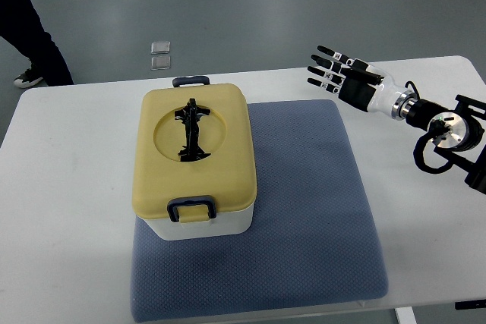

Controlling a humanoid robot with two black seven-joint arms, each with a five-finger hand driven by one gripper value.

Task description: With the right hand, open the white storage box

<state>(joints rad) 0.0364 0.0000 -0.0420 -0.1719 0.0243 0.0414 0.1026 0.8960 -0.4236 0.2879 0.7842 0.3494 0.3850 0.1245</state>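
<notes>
A white storage box (199,228) with a yellow lid (194,154) stands on the left part of a blue-grey mat (311,210). The lid is down, with a black folding handle (190,131) lying in its round recess. Dark latches show at the near edge (191,208) and the far edge (190,80). My right hand (334,72) hovers over the table at the upper right, well away from the box, fingers spread and pointing left, holding nothing. The left arm does not show.
The white table (68,165) carries the mat and box. A person's dark trouser leg and shoe (30,43) stand at the far left on the grey floor. Two small clear squares (160,54) lie on the floor beyond the table.
</notes>
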